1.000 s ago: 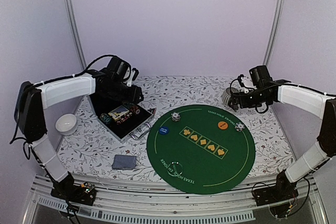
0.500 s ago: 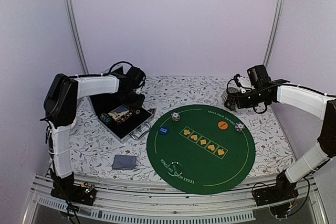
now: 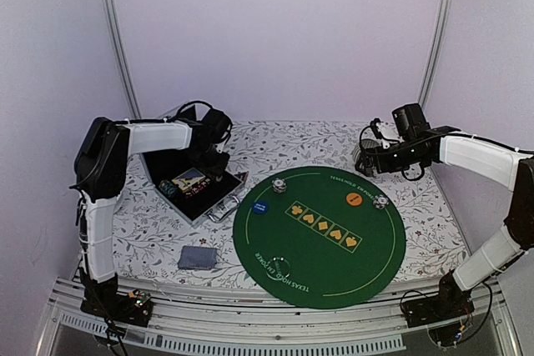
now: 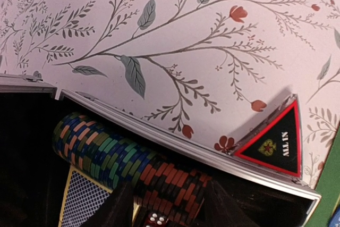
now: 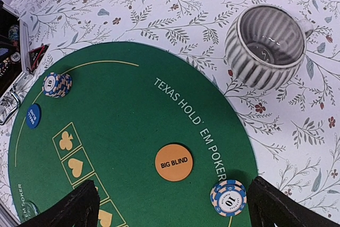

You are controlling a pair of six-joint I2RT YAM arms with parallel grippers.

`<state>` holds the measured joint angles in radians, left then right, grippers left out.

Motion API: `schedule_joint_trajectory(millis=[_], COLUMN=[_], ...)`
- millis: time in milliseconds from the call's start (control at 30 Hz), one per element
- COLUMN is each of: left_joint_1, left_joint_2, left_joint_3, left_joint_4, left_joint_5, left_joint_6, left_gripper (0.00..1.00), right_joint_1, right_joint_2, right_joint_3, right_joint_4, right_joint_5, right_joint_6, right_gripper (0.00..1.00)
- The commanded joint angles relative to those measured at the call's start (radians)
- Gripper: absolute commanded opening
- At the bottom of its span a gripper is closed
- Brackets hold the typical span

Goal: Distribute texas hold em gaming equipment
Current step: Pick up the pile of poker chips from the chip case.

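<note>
My left gripper [image 3: 215, 154] hangs over the far corner of the open case [image 3: 193, 206]. In the left wrist view it is part open [image 4: 170, 208], its fingers [image 4: 114, 208] either side of a row of red-and-black chips [image 4: 175, 182] lying in the case, next to green-and-blue chips [image 4: 90, 147]. The black red-edged triangle [image 4: 276, 142] lies on the cloth just outside the case rim [image 4: 175, 144]. My right gripper [image 3: 367, 161] is open and empty [image 5: 178, 211] above the green mat [image 3: 321, 243]. On the mat are the orange disc [image 5: 173, 162], the blue disc [image 5: 32, 116] and chip stacks [image 5: 228, 198] [image 5: 57, 84].
The ribbed grey cup [image 5: 265, 46] stands on the flowered cloth just beyond the mat's far right edge, close to my right gripper. A grey-blue card stack [image 3: 198, 258] lies left of the mat near the front. A clear round disc [image 3: 278, 263] sits at the mat's near edge.
My left arm has folded in and its gripper has moved down to the case's far corner. My right gripper has shifted slightly to the left.
</note>
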<state>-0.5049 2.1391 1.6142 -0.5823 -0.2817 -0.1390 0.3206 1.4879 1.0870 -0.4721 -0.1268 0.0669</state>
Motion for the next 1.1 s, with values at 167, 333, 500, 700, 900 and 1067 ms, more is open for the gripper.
schedule_joint_trajectory(millis=[167,333,500,700,900,1067], left_joint_1=[0.011,0.008,0.005,0.007,0.019,0.025], left_joint_2=[-0.007,-0.036,-0.044,-0.016,0.027,0.046], left_joint_3=[-0.029,-0.064,-0.072,-0.054,-0.016,0.001], left_joint_4=[0.01,0.01,0.011,0.013,0.007,0.001], left_joint_5=[0.097,0.104,0.12,0.081,0.113,0.097], left_joint_6=[0.019,0.016,0.018,0.041,0.045,0.055], left_gripper=[0.44,0.44,0.45,0.52,0.54,0.56], right_joint_1=[0.005,0.007,0.006,0.007,0.006,0.007], right_joint_2=[0.012,0.023,0.038,0.038,0.028,0.024], right_joint_3=[-0.008,-0.004,0.002,0.003,0.001,0.001], right_joint_4=[-0.008,-0.008,-0.008,-0.008,-0.009,-0.01], right_joint_5=[-0.02,-0.029,-0.044,-0.05,-0.052,-0.053], right_joint_6=[0.002,0.002,0.001,-0.001,-0.004,-0.004], right_gripper=[0.99,0.99,0.99,0.99,0.99,0.99])
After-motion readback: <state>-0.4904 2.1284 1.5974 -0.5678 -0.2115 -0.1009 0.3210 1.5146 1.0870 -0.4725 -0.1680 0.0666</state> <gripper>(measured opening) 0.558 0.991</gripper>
